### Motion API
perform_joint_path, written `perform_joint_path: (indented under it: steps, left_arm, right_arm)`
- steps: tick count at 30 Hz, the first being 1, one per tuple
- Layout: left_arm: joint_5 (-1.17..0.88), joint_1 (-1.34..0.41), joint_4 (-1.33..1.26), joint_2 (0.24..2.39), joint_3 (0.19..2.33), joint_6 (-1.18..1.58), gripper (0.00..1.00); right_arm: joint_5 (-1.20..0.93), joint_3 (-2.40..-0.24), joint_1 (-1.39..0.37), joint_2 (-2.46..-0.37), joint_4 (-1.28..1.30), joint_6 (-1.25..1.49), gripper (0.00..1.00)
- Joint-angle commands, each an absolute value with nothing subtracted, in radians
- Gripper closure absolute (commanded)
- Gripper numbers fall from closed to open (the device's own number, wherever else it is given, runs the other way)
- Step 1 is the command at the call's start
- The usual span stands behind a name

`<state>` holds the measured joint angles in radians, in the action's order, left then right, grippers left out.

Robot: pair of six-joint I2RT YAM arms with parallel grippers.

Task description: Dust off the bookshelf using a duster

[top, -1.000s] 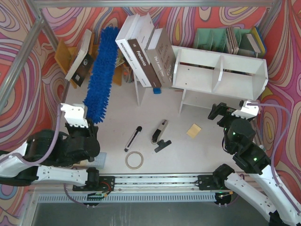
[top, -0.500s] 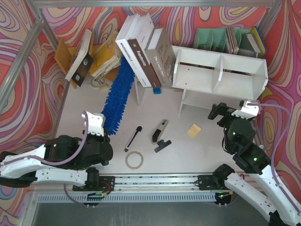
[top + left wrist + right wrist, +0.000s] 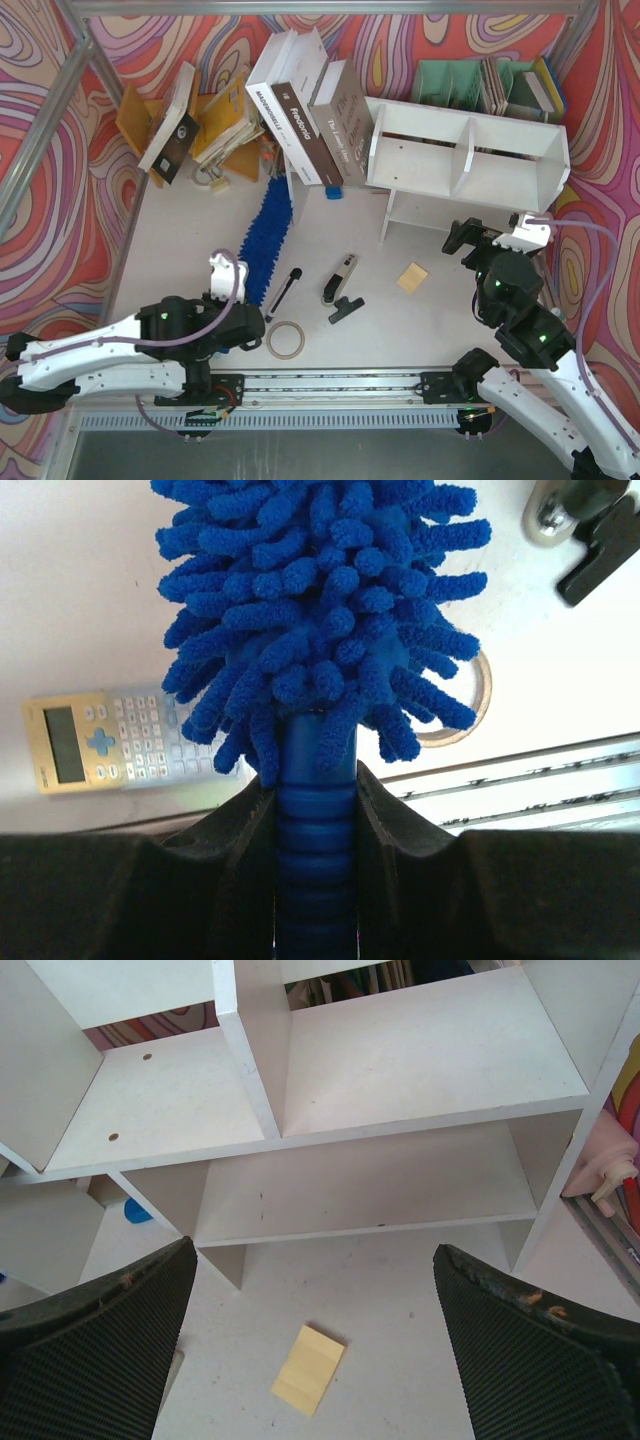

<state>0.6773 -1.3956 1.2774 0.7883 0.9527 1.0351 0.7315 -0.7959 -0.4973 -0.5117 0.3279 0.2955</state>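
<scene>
The blue fluffy duster (image 3: 266, 236) lies slanted over the table, its head pointing up toward the leaning books. My left gripper (image 3: 232, 300) is shut on its ribbed blue handle; in the left wrist view the handle (image 3: 314, 830) sits clamped between the black fingers, with the shaggy head (image 3: 318, 610) above. The white bookshelf (image 3: 465, 160) stands at the right, with its open face toward me. My right gripper (image 3: 478, 240) is open and empty just in front of it. The right wrist view shows the shelf boards (image 3: 400, 1080) and central divider (image 3: 250, 1050) between wide-apart fingers.
Leaning books (image 3: 310, 110) rest on a thin white panel. A black pen (image 3: 283, 293), a tape ring (image 3: 285, 339), a black-and-silver tool (image 3: 340, 280) and a yellow note pad (image 3: 411, 277) lie mid-table. A calculator (image 3: 125, 738) lies under the duster. A green file organiser (image 3: 455, 82) stands behind the bookshelf.
My left arm has swung right and toward the near edge with the duster; its head has come down from the far left toward the table's middle. The right arm has not moved.
</scene>
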Motion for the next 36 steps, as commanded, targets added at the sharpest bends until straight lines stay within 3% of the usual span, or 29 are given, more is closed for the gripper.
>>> perform_joint_path:
  steps: [1,20,36]
  left_arm:
    - [0.595,-1.358,1.196,0.822,0.916,0.997,1.00]
    - [0.767,-1.345,1.334,0.725,1.130,0.881,1.00]
    - [0.542,-1.345,1.058,0.914,0.813,1.029,1.00]
  right_arm:
    - [0.742,-0.795,-0.495,-0.508,0.333,0.295,0.11]
    - [0.743,-0.793,-0.496,-0.510,0.327,0.287,0.10]
    - [0.736,-0.796,-0.496,-0.519,0.326,0.290,0.11]
